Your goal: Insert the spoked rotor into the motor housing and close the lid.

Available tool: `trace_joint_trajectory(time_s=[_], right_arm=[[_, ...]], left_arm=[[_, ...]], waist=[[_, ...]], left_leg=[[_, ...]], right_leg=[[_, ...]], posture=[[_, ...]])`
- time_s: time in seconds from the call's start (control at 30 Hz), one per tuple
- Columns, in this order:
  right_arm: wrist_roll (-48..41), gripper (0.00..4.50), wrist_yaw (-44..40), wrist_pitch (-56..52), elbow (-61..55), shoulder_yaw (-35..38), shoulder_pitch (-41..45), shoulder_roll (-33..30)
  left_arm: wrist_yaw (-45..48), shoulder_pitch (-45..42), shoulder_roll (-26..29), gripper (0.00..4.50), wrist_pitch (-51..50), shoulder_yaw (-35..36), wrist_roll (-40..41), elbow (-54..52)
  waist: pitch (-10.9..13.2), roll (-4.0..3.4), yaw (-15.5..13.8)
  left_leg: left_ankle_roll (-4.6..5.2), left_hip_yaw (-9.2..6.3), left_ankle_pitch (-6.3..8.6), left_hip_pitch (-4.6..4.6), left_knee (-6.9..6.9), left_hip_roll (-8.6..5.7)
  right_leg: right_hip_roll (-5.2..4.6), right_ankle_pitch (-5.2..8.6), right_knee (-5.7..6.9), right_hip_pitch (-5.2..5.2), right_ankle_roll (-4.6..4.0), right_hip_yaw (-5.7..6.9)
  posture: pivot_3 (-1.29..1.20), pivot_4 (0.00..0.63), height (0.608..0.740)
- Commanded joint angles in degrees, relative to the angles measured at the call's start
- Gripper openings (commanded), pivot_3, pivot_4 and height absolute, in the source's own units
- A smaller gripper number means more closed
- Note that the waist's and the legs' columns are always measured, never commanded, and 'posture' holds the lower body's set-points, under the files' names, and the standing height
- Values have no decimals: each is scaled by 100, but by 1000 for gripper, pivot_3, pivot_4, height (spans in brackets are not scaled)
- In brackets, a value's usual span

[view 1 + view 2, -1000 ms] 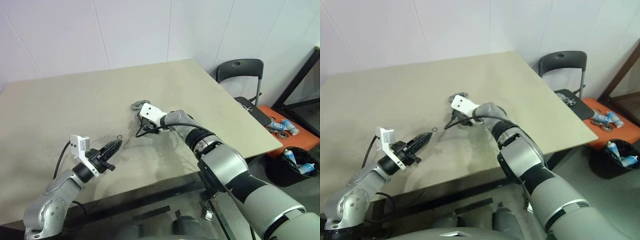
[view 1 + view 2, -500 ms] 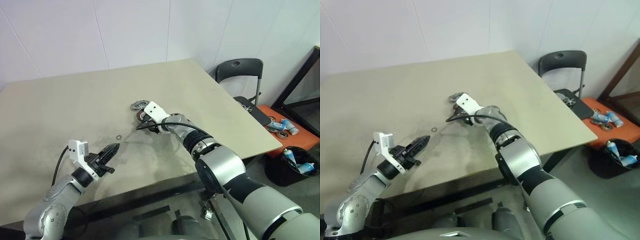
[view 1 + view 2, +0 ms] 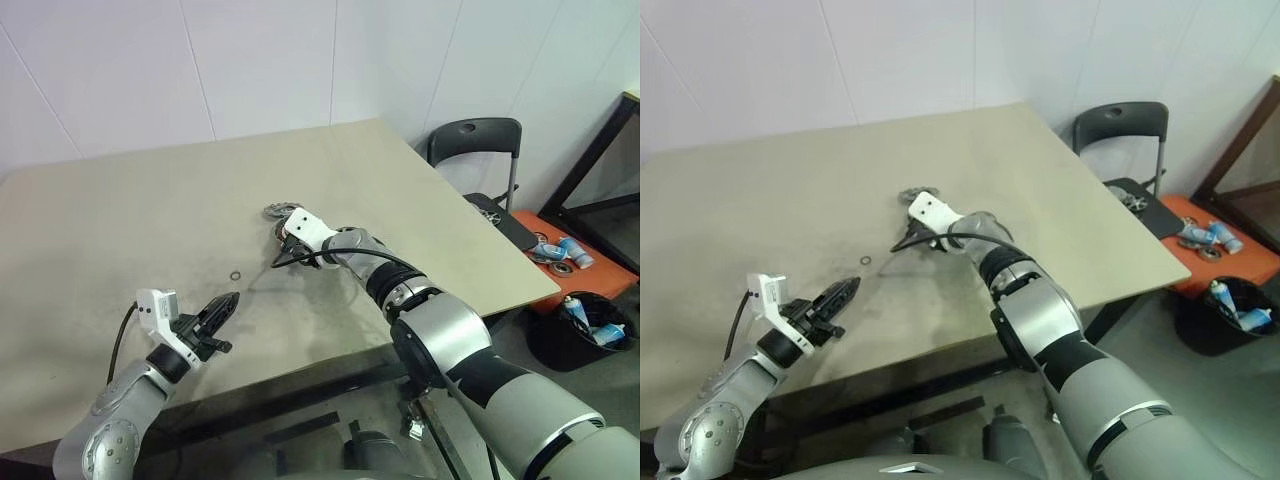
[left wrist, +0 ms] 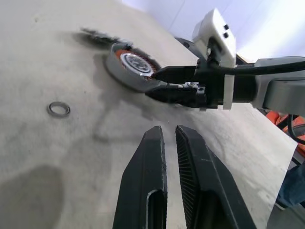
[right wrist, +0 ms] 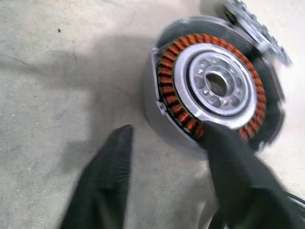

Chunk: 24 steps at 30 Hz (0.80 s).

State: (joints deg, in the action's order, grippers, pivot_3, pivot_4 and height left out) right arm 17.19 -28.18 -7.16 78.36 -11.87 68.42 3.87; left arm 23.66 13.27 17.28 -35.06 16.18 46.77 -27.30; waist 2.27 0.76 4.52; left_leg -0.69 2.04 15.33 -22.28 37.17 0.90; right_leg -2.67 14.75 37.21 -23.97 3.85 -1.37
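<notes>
The motor housing (image 5: pixel 214 83) lies flat on the beige table (image 3: pixel 130 220), coppery windings ringing its silver centre. It also shows in the left wrist view, motor housing (image 4: pixel 131 64). The lid (image 3: pixel 280 211), a dull grey notched disc, lies just behind it and touches its far side. My right gripper (image 5: pixel 167 131) points down at the housing and is open. One finger (image 5: pixel 105 181) is on the bare table outside it, the other over the near windings. My left gripper (image 3: pixel 232 297) hovers near the table's front edge, shut and empty, well short of the housing. A spoked rotor is on the black chair off the table's right edge.
A small metal ring (image 3: pixel 235 275) lies on the table between the two grippers. Off the table's right edge stand a black chair (image 3: pixel 475 140), an orange tray (image 3: pixel 560 262) with cans and a black bin (image 3: pixel 590 335) on the floor.
The right wrist has turned slightly above the housing. Both arms otherwise hold their places, and the lid and ring have not moved.
</notes>
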Motion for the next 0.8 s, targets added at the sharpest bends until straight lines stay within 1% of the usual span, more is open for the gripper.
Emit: trace_joint_trajectory(time_s=[0.03, 0.4, 0.5, 0.57, 0.7, 0.8], right_arm=[[-17, 1055, -84, -84, -33, 46, -27, 150], [-60, 1055, -421, -116, -115, 124, -31, 147], [-149, 553, -591, -88, -167, 196, 22, 148], [-208, 7, -646, -136, -190, 251, 55, 150], [-643, 7, -683, -504, -300, 679, 286, 225], [-700, 7, -777, -560, -360, 725, 330, 237]], left_arm=[[-18, -33, 2, 487, 150, -34, 4, -271], [-76, -81, 5, 487, 191, -149, -29, -156], [-101, -203, 34, 487, 170, -136, -23, -69], [-115, -240, 36, 487, 185, -139, -41, -33], [-289, -339, -89, 487, 278, -19, -34, 67], [-289, -319, -87, 487, 313, -54, -65, 76]], waist=[[0, 0, 1], [0, 0, -25], [0, 0, -24], [0, 0, -18], [0, 0, -18], [1, 0, -23]], left_leg=[[0, 0, 0, 2, 1, 0], [0, 0, 0, 1, 2, -1], [0, 0, 0, 1, 1, -1], [0, 0, -1, 1, 1, -1], [0, 0, -1, 1, 1, 0], [1, 0, -1, 0, 1, 0]], right_leg=[[1, 0, 1, 1, 0, 0], [2, -3, -1, 3, 5, 0], [3, -5, -1, 3, 8, 1], [4, -6, -1, 3, 11, 0], [6, -7, -1, 3, 12, 1], [6, -7, -1, 2, 13, 1]], posture=[[0, 0, 740], [0, 0, 740], [0, 0, 740], [0, 0, 740], [0, 0, 740], [0, 0, 740]])
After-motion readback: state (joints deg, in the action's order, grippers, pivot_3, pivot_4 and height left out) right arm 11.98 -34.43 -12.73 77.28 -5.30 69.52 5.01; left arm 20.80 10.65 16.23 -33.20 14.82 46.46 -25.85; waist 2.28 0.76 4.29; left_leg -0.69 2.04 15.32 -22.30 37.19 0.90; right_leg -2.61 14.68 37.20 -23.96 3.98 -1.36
